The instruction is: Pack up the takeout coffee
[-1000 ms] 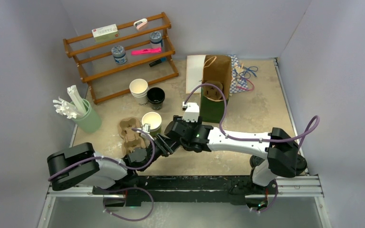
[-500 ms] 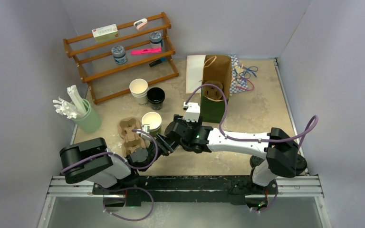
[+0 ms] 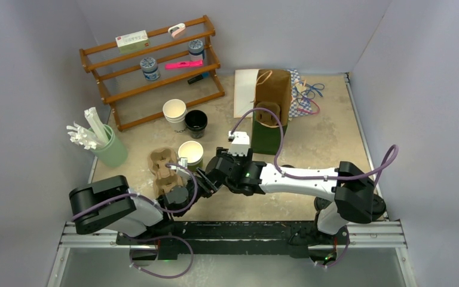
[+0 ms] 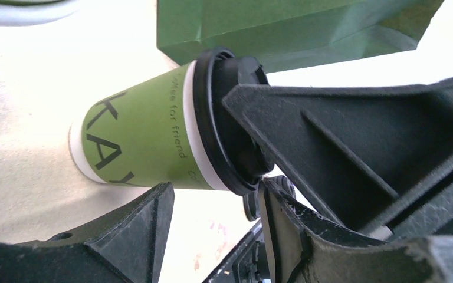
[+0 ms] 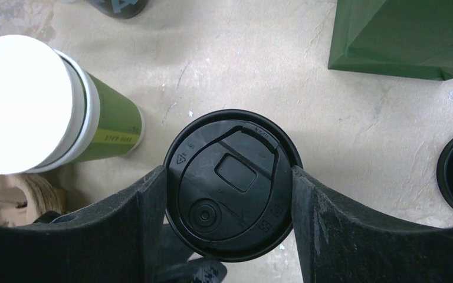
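Main risk: the right claw point(image 5: 229, 175) pinches the takeout coffee point(image 4: 144, 141), a small olive-green paper cup, only by its round black plastic sip lid point(image 5: 236, 188). Both fingers point(image 5: 135, 230) press the lid's edge and nothing grips the cup wall. On a lift the lid could pop off and the cup drop away and spill. The left claw point(image 4: 212, 197) is low at the cup's side with its jaws apart. It probably holds nothing, though contact is unclear from its wrist view. With two claws crowding one cup, a bump between them could tip it.

The cup is upright over the near-centre of the beige tabletop point(image 3: 323, 143), mostly hidden under both wrists from above.

Around it:
- Lidless green paper cup point(image 3: 190, 152) at 11 o'clock, just beside; a sideways swing would knock it.
- Brown cardboard cup carrier point(image 3: 161, 168) at 10 o'clock, near.
- Dark green paper bag point(image 3: 267, 136) at 1 o'clock, with a brown cardboard carrier in it.
- Black cup point(image 3: 195, 122) and white cup point(image 3: 174, 110) at 12 o'clock, farther off.

The route to the carrier runs past the left claw and the lidless cup.
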Robot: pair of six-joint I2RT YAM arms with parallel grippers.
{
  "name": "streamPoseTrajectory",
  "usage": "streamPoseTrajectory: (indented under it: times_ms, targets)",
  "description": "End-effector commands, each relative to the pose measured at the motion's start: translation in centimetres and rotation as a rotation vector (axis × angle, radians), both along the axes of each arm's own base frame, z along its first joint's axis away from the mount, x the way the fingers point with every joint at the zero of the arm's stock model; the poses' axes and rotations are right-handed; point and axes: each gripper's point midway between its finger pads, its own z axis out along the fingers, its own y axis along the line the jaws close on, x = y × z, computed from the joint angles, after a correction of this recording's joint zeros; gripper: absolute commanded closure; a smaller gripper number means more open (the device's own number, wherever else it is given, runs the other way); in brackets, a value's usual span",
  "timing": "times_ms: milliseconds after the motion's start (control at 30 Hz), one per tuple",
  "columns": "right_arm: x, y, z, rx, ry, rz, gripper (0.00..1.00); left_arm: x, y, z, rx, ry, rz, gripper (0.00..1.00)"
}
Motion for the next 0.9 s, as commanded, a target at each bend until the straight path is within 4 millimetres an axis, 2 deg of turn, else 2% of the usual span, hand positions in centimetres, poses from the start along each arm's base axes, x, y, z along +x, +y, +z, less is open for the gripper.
streamPoseTrajectory:
  times_ms: [0,333,600,867]
  targets:
    - [-4.2,0.3,-3.1,-0.068,0.169,0.1,0.51,1.1,0.4,2.4,-0.08,-0.008,0.061,0.43]
    - [-4.7,0.6,-3.0,-0.075,0.181,0.111,0.49,1.3,0.3,2.4,-0.06,-0.005,0.071,0.44]
    - [-4.8,0.6,-3.0,-0.082,0.187,0.114,0.51,1.1,0.4,0.4,-0.033,0.047,0.068,0.61]
    - [-5.3,-0.1,-4.5,-0.116,0.216,0.112,0.51,0.6,0.6,-0.9,-0.028,0.078,0.055,0.72]
